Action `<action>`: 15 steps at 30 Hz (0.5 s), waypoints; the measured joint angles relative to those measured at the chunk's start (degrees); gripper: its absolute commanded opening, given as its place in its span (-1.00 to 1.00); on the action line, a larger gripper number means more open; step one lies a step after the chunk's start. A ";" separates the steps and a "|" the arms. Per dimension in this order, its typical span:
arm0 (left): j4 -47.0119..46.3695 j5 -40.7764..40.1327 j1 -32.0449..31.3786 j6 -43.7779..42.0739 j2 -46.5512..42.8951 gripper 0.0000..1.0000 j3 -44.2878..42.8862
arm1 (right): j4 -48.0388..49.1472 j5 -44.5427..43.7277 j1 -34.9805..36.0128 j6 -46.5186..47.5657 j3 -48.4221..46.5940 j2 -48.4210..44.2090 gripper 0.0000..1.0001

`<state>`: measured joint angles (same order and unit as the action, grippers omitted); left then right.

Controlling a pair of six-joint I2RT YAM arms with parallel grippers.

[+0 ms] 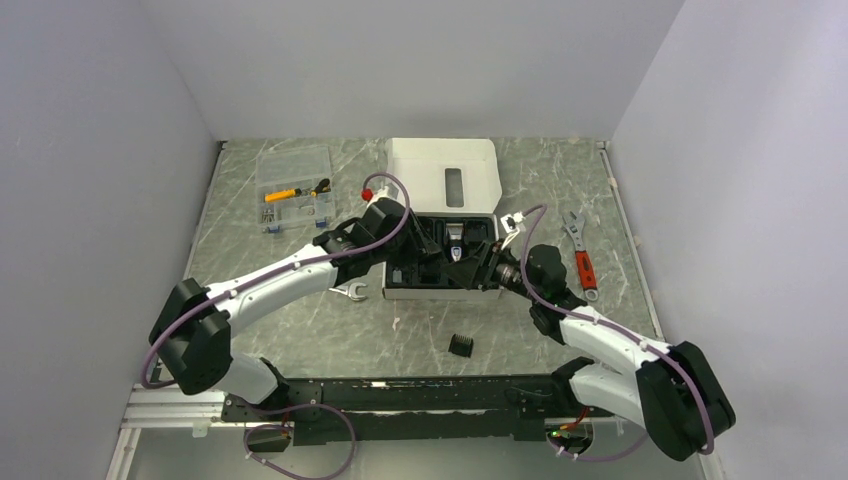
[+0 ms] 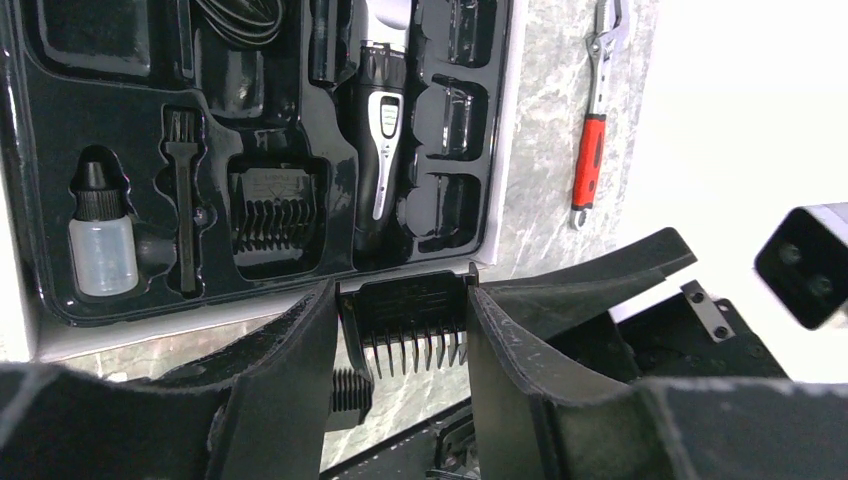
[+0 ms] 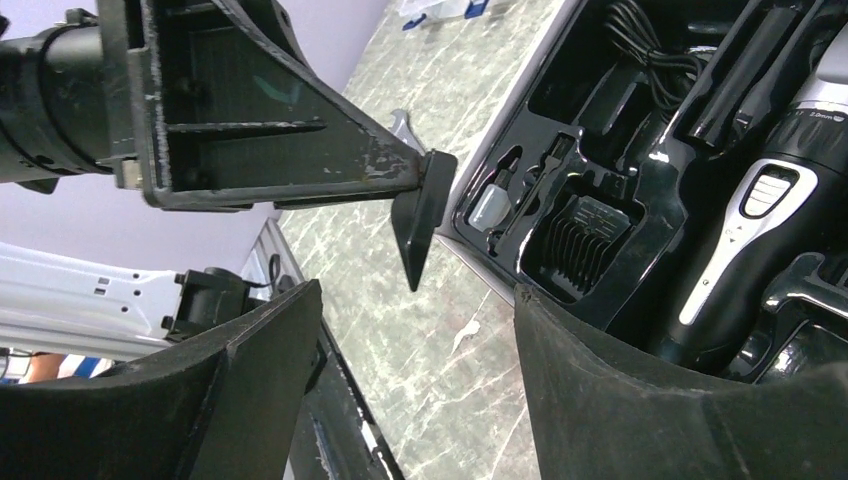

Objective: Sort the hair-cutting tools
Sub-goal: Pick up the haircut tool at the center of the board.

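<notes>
A small black comb attachment (image 2: 405,318) is pinched between the fingers of my left gripper (image 2: 400,295), above the black tray (image 2: 30,290), teeth pointing down. From the right wrist view the same comb (image 3: 420,222) hangs in the air. My right gripper (image 3: 410,295) stands open over the tray, nothing between its fingers. The black-and-silver clipper (image 2: 380,130) lies in its tray slot, with another comb (image 2: 275,205) in a slot to its left. A further comb (image 1: 460,345) lies on the table in front of the box.
The white box (image 1: 443,170) holds the tray, its lid open at the back. In the tray are an oil bottle (image 2: 100,240) and a brush (image 2: 182,200). A silver wrench (image 1: 350,292) lies left of the box, a red-handled wrench (image 1: 582,262) right, a clear organizer (image 1: 293,190) back left.
</notes>
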<state>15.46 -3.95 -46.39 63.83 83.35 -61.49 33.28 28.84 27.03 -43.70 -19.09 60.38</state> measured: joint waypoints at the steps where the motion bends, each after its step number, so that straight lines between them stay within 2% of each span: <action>1: 0.00 0.09 0.00 0.20 -0.11 -1.00 0.00 | 0.39 0.00 0.09 0.00 -0.02 0.48 0.40; 10: 0.00 0.44 -0.33 1.51 -0.76 -1.00 0.00 | 3.82 0.26 1.05 0.02 -0.33 4.85 0.27; 15: 0.00 1.64 -0.63 1.90 -0.76 -1.00 0.00 | 5.40 0.26 1.03 0.70 -0.74 5.60 0.09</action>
<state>15.46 -2.31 -47.03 65.73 82.59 -61.49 38.68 29.10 28.05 -43.00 -19.84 65.98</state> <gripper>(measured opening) 0.498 0.593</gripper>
